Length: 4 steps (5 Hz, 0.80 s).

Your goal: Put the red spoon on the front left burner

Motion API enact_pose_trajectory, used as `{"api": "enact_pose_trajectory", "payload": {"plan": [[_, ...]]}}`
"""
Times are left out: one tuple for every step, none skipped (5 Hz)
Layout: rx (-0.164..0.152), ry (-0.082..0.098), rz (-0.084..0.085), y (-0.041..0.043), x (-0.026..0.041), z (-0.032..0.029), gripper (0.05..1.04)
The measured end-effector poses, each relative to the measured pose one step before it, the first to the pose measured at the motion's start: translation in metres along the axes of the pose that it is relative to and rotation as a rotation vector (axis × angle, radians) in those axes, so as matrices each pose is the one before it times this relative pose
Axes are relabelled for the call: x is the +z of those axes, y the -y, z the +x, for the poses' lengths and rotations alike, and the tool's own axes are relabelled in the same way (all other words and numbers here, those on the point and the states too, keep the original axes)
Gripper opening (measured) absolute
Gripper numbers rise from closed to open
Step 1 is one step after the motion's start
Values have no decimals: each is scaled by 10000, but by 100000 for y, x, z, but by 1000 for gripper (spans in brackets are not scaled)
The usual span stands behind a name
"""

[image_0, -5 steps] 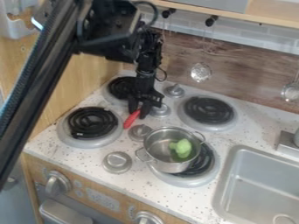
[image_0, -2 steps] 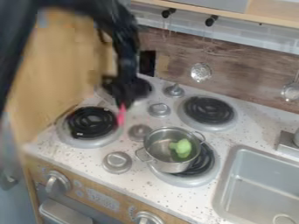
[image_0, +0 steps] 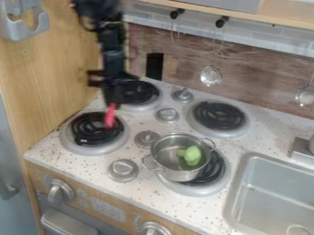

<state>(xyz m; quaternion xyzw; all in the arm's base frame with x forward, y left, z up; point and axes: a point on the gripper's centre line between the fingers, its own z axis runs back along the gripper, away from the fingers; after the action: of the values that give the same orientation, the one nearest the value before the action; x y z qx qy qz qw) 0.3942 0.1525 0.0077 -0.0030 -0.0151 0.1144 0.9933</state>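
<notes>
The pincer [image_0: 111,103] grips the red spoon [image_0: 110,118]; below it lies the front left burner [image_0: 91,133]; placing likely needs lowering, then release.

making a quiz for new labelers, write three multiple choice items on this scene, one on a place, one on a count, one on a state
1. Where does the round silver metal pot sit?
A) on the back right burner
B) on the front right black coil burner
C) in the sink

2. How many coil burners does the stove have?
A) two
B) three
C) four

3. What state is the red spoon in?
A) held by the black two-finger gripper
B) lying in the pot
C) lying in the sink

Key:
1 B: the pot covers part of that burner's coil.
2 C: besides that one, coils show at back right, back left and front left.
3 A: the spoon hangs from the gripper's lower end, over the front left burner.
</notes>
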Motion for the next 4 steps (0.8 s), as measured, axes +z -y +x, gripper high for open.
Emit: {"api": "enact_pose_trajectory", "payload": {"plan": [[-854, 115, 454, -1283, -39, 132, 102], [-1010, 26, 19, -79, -680, 60, 102], [-587, -720, -437, 645, -2012, -944, 110], [-83, -80, -318, 362, 298, 190, 159]]}}
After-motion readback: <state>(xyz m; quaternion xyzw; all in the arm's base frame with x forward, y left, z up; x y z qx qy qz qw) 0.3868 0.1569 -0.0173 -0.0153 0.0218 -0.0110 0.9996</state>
